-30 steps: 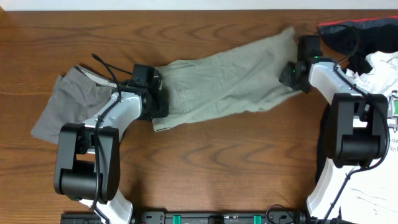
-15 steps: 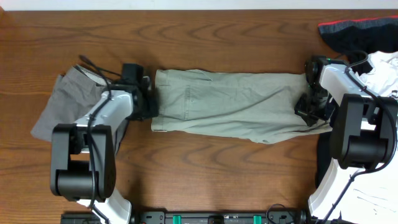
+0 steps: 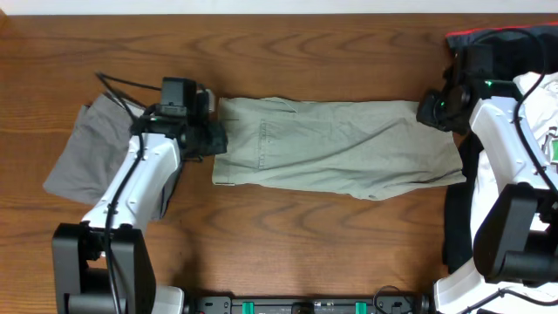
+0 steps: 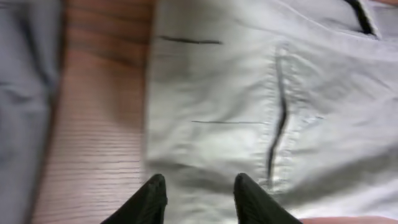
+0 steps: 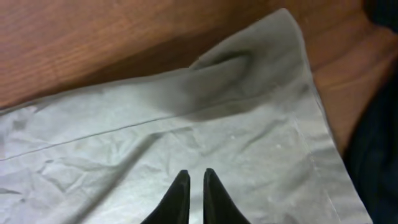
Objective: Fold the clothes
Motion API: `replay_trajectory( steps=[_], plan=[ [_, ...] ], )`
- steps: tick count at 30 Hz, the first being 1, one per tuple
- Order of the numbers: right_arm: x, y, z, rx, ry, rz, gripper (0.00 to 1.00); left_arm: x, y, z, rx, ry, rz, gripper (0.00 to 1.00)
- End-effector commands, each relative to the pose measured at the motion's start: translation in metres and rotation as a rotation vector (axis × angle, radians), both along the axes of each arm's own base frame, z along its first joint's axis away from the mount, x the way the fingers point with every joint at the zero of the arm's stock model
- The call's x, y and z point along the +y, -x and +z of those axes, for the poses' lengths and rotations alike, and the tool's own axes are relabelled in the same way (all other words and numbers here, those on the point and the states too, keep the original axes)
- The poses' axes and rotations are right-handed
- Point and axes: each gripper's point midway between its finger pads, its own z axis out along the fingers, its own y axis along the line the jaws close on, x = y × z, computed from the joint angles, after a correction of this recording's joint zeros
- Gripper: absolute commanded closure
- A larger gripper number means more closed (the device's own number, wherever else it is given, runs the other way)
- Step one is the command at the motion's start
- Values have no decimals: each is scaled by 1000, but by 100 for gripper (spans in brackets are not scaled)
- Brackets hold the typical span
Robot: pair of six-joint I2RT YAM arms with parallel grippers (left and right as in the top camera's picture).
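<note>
The pale khaki shorts (image 3: 336, 148) lie spread flat across the middle of the table, waistband end to the left. My left gripper (image 3: 212, 139) hovers at their left edge. In the left wrist view it (image 4: 199, 186) is open and empty over the khaki cloth (image 4: 249, 93) near a pocket slit. My right gripper (image 3: 433, 109) is at the shorts' upper right corner. In the right wrist view its fingers (image 5: 194, 177) are shut, with no cloth showing between them, above the khaki fabric (image 5: 186, 130).
Darker grey shorts (image 3: 83, 157) lie crumpled at the left and show in the left wrist view (image 4: 25, 93). A black red-trimmed garment (image 3: 501, 39) lies at the back right. A white printed T-shirt (image 3: 545, 109) lies at the right edge over dark cloth (image 5: 379, 143).
The khaki shorts went from slanted to stretched straight and flat. My right gripper moved from the shorts' right edge back to their upper right corner. My left gripper has opened at the left edge.
</note>
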Motion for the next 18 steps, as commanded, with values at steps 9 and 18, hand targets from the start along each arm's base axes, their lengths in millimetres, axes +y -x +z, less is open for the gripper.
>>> replay_trajectory(
  steps=[9, 18],
  plan=[
    [-8, 3, -72, 153, -24, -111, 99, -26, 10, -14, 46, 11, -99, 78],
    [-16, -94, -29, -284, -16, -98, 99, -22, 12, -33, 98, -13, -91, 78]
  ],
)
